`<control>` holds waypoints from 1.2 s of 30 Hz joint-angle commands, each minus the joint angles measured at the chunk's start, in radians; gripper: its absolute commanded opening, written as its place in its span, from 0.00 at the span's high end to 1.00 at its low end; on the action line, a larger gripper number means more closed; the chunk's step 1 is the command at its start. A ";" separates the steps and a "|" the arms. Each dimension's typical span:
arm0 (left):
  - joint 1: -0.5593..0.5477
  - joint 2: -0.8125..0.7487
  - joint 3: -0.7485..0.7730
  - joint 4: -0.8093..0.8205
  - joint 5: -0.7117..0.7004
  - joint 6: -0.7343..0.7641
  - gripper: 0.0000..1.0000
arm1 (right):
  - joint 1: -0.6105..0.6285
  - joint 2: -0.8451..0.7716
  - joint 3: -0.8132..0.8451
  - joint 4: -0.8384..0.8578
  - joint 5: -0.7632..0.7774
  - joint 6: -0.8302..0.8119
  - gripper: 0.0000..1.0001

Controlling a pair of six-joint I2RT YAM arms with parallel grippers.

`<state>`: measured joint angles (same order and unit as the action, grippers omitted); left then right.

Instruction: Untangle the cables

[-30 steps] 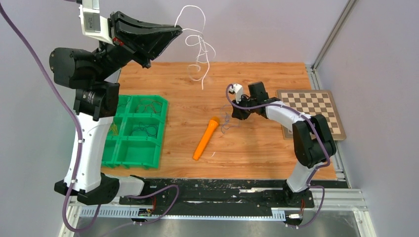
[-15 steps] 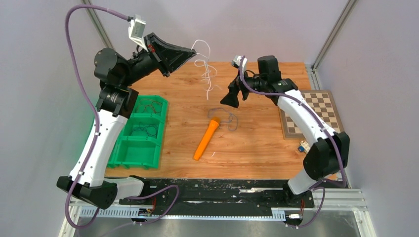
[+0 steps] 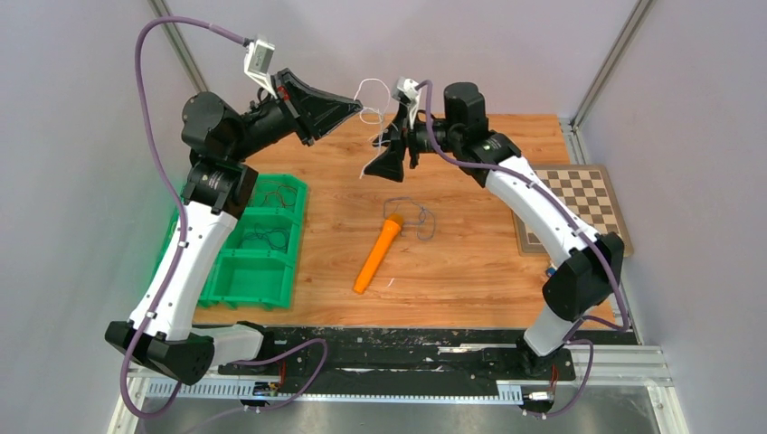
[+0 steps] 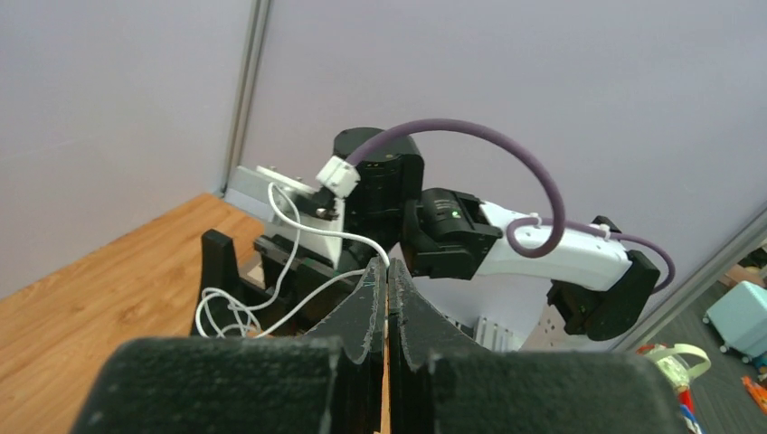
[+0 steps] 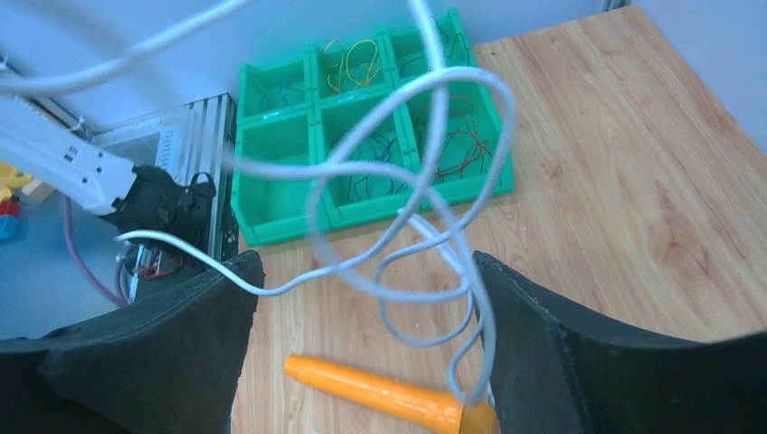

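You're mid-separation here imo: one white cable (image 5: pixel 440 81) is lifted off the desk (image 3: pixel 470 271), up top centre of the overhead view, and strung between the two arms.

Left gripper (image 4: pixel 387 271) is pinched shut on that cable. In its own wrist cam the fingers meet with no gap and the wire comes out right at the tips, then curls away to the left.

Right gripper (image 5: pixel 362 271) is wide apart and holding nothing. The cable's loops hang in the gap between its fingers, but I can't tell if any strand actually touches a finger.

Next move, best guess: close the right one on a single strand, then pull the arms apart so the curls open out. Pick one strand only, because several loops cross in that gap and grabbing two would prob just tighten the knot.

Rest of the job: a thin greyish cable (image 3: pixel 423 217) lies looped on the desk at frame centre, touching or just beside the top end of the orange toy microphone. More coloured cables sit sorted in the green tray (image 3: pixel 249 297) at left.
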<state>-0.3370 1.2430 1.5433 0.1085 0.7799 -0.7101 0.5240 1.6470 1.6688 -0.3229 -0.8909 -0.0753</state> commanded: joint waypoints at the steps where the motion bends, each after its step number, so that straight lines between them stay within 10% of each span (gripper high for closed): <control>1: 0.005 -0.030 0.014 0.051 -0.013 -0.037 1.00 | 0.027 0.068 0.054 0.139 0.006 0.061 0.27; 7: 0.006 -0.025 0.091 0.065 -0.037 -0.033 1.00 | 0.018 0.071 -0.083 0.159 0.071 0.027 0.99; 22: 0.247 0.025 0.288 0.087 -0.094 -0.064 1.00 | -0.118 0.012 -0.431 0.012 0.202 -0.281 1.00; 36: 0.412 -0.204 0.046 -0.148 -0.022 0.167 1.00 | -0.108 -0.026 -0.222 -0.101 0.037 -0.255 1.00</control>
<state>0.0040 1.1172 1.6287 0.0746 0.7578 -0.6624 0.4000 1.6688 1.3746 -0.3965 -0.7818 -0.3187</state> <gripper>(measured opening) 0.006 0.004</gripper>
